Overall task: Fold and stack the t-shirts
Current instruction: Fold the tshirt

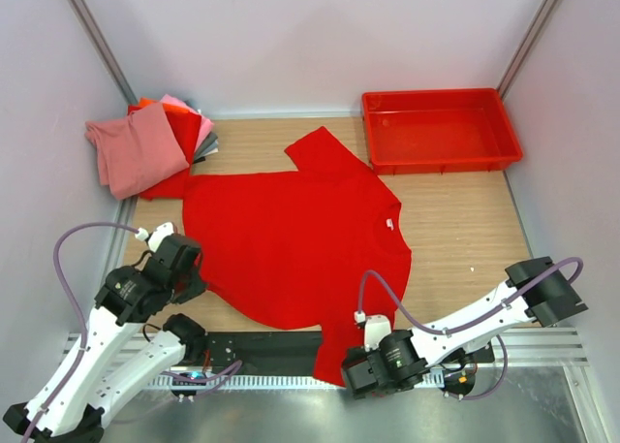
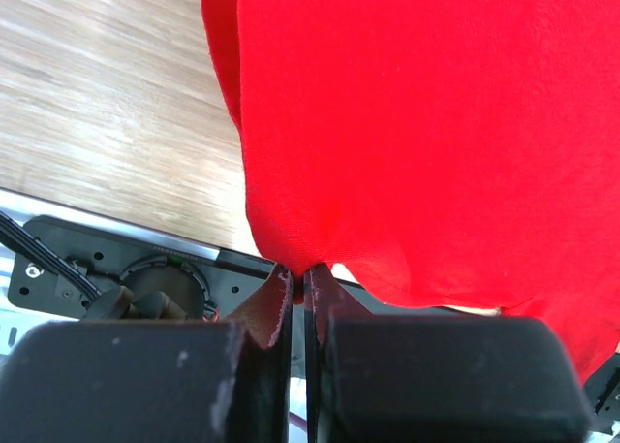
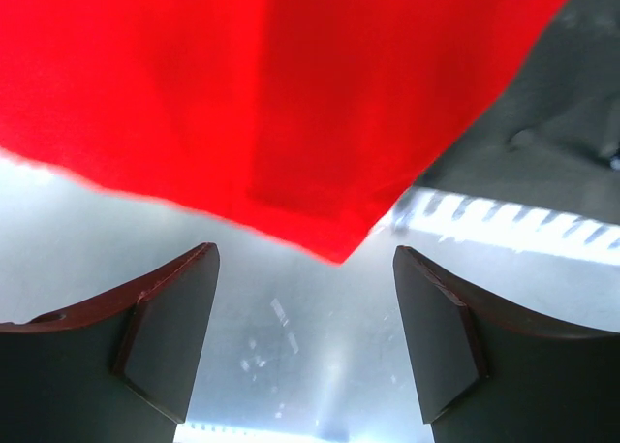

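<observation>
A bright red t-shirt [image 1: 291, 239] lies spread flat on the wooden table, one sleeve pointing to the back and its near corner hanging over the metal front edge. My left gripper [image 1: 192, 267] is at the shirt's left edge. In the left wrist view it [image 2: 300, 273] is shut on a pinch of that red hem [image 2: 291, 249]. My right gripper [image 1: 351, 377] is at the near hanging corner. In the right wrist view it [image 3: 305, 253] stands open, with the shirt's corner [image 3: 329, 239] just ahead of the fingertips and not between them. Folded t-shirts [image 1: 145, 147] in pink, red, orange and grey are stacked at the back left.
A rigid red plastic tray [image 1: 441, 128] stands at the back right, close to the shirt's far sleeve. White walls close in the left, right and back sides. A metal strip [image 1: 542, 404] runs along the near edge under the arms.
</observation>
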